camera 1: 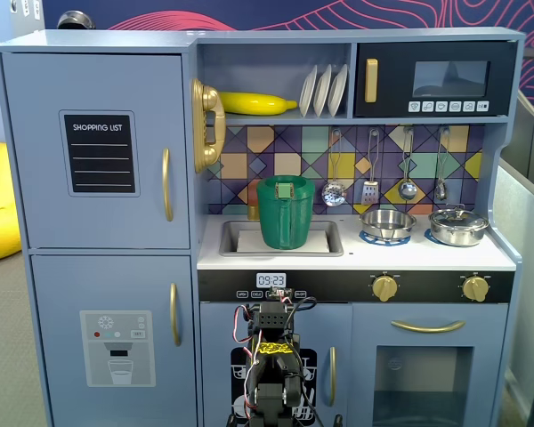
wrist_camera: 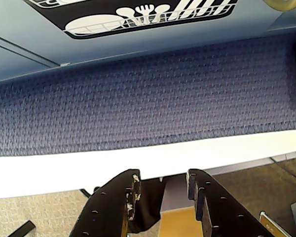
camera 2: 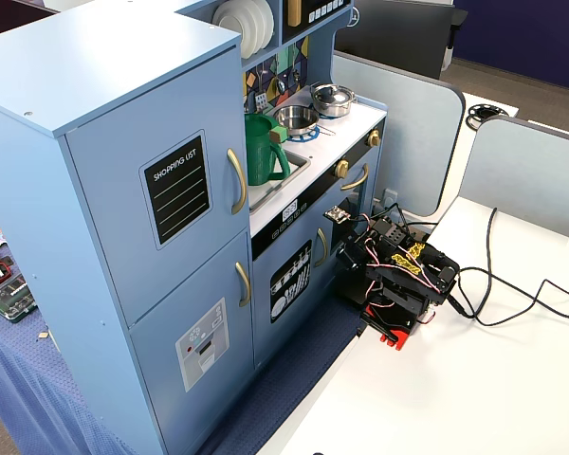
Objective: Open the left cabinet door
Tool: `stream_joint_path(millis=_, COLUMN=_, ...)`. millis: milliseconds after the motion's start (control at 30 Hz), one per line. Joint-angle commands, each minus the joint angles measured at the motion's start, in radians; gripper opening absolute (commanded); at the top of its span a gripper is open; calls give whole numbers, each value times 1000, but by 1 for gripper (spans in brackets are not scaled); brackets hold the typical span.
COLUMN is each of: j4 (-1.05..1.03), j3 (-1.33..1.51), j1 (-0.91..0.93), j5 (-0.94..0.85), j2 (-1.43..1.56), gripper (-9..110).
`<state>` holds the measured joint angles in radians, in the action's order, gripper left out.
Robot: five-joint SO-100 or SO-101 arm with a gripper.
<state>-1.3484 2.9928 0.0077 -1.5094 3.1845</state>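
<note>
The left cabinet door [camera 1: 98,151] is blue-grey with a black "SHOPPING LIST" panel and a vertical gold handle [camera 1: 167,184]. It stands shut at the top left of the toy kitchen. It also shows in the other fixed view [camera 2: 161,204], with its handle [camera 2: 237,180]. My arm [camera 1: 271,374] sits folded low in front of the narrow dish-graphic door [wrist_camera: 138,15], well below and right of the handle. My gripper [wrist_camera: 162,177] is open and empty, its black fingers [wrist_camera: 130,195] pointing over the white table edge.
The dispenser-graphic door [camera 1: 116,347] is below the left door. A green pitcher [camera 1: 286,212] stands in the sink, with pots [camera 1: 458,227] on the stove. Blue cloth [wrist_camera: 148,94] lies under the kitchen. Cables [camera 2: 512,294] trail on the white table, with grey partitions [camera 2: 531,171] behind.
</note>
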Motion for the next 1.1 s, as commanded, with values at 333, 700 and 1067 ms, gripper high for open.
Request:
stream_joint_path(millis=333, j4=-87, j3=5, j1=21, j5=-95, j2=-5, gripper=0)
stream_joint_path(millis=700, j4=581, j3=-344, j1=-371, j5=103, j2=-123, gripper=4)
stream_joint_path(millis=1067, j4=954, j3=-692, j1=-572, j5=48, j2=-316, gripper=20)
